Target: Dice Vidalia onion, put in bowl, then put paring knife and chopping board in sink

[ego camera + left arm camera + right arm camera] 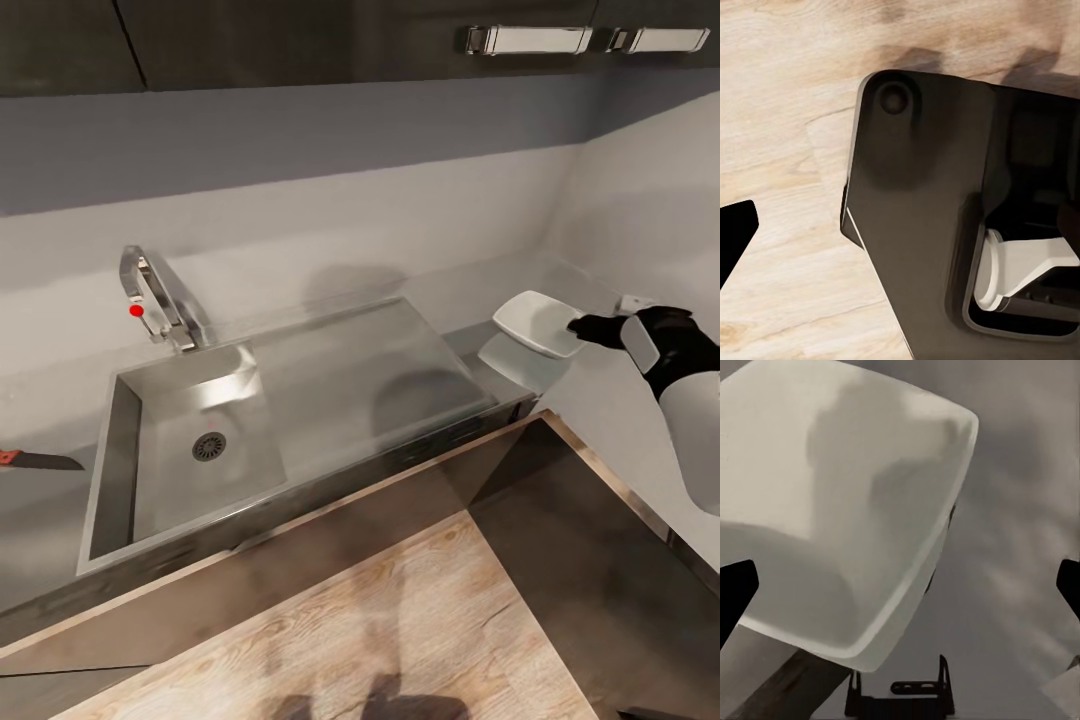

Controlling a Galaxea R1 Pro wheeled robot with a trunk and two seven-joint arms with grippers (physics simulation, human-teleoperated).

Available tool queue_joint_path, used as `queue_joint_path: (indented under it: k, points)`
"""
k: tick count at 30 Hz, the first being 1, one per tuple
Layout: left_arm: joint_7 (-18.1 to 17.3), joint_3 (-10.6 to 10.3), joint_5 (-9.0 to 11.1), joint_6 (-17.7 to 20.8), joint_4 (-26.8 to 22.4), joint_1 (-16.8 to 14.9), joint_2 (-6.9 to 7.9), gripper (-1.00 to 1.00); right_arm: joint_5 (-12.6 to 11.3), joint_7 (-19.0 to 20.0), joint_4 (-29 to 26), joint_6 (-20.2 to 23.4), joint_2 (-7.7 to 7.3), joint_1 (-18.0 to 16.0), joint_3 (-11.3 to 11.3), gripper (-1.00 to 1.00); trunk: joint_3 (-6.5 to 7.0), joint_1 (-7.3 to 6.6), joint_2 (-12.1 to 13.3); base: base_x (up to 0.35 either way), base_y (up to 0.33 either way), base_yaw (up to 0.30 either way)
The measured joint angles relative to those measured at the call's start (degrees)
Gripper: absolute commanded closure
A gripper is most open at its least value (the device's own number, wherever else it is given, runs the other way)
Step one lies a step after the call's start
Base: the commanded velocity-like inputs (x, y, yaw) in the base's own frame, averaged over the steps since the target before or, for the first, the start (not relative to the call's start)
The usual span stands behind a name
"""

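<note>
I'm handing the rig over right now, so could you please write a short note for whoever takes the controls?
Right gripper: at the bowl's rim; the bowl is tilted and raised off the countertop; grip unclear.
Left gripper: state cannot be told; its wrist camera looks down at wooden floor.
Sink: basin looks empty, no onion visible.
Paring knife: on the countertop at the head view's left edge.
Left: the knife is not yet in the sink.

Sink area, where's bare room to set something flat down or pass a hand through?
The grey steel sink's flat drainboard is bare, bordered by the basin and the shallow white bowl. The basin floor holds only the black round drain. It's crowded at the corner, where the right gripper meets the bowl, and far left by the red-handled paring knife.
</note>
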Motion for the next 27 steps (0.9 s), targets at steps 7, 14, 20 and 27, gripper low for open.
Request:
queue_joint_path:
  k: [7, 14, 20, 27]
  points:
    - [0.0, 0.0, -0.07, -0.08, -0.21, -0.01, 0.0, -1.0, 0.09, 0.3, 0.62, -0.02, -0.54, 0.0, -0.15, -1.0, 0.0, 0.0, 0.0, 0.0, 0.0, 0.0]
    - [0.0, -0.08, -0.11, -2.65, -0.11, 0.02, 0.02, -1.0, 0.03, 0.35, 1.99, -0.12, -0.73, 0.0, -0.11, -1.0, 0.0, 0.0, 0.0, 0.0, 0.0, 0.0]
    - [0.03, -0.13, -2.99, -4.79, 0.07, 0.0, 0.02, -1.0, 0.0, 0.39, 2.45, -0.19, -0.79, 0.0, -0.13, -1.0, 0.0, 0.0, 0.0, 0.0, 0.0, 0.0]
    - [0.08, -0.2, -5.76, -5.15, 0.72, 0.0, 0.02, -1.0, 0.0, 0.4, 4.98, -1.35, -0.71, 0.0, -0.03, -1.0, 0.0, -0.02, 0.0, 0.08, 0.0, 0.0]
